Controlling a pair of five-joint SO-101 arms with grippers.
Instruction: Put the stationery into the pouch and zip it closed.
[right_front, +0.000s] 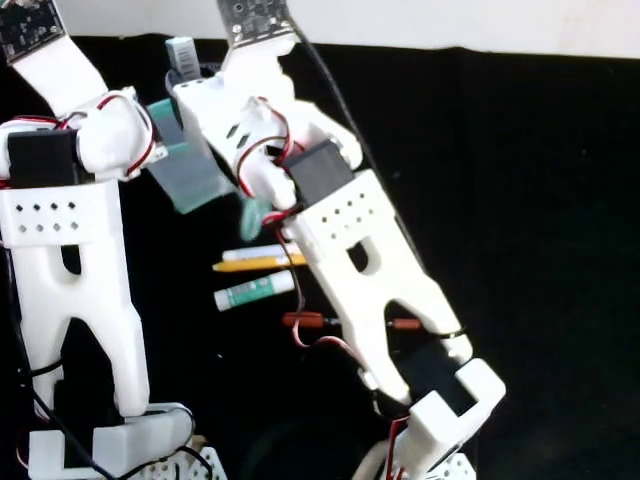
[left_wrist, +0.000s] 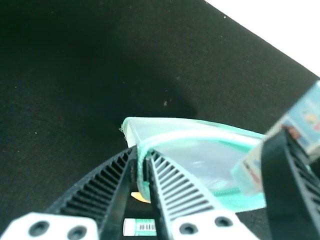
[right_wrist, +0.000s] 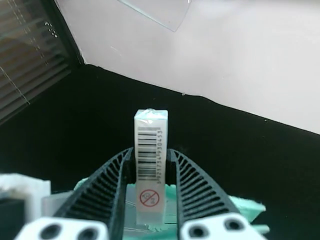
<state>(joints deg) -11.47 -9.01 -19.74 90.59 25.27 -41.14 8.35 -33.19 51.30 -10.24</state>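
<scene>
Right hand (right_wrist: 150, 151) around barcoded box (right_wrist: 150, 142), over pouch (right_wrist: 248, 206)

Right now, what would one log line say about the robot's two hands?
left hand: shut on pouch edge | right hand: shut on white barcoded block near pouch | yellow pen: on table

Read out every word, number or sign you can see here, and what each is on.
No text is legible enough to quote.
On the small box in the right end effector: barcode and digits, too small to read; a red circle-and-slash sign below.
On the glue stick: barcode label, too blurred.
On the pouch: none visible.
</scene>
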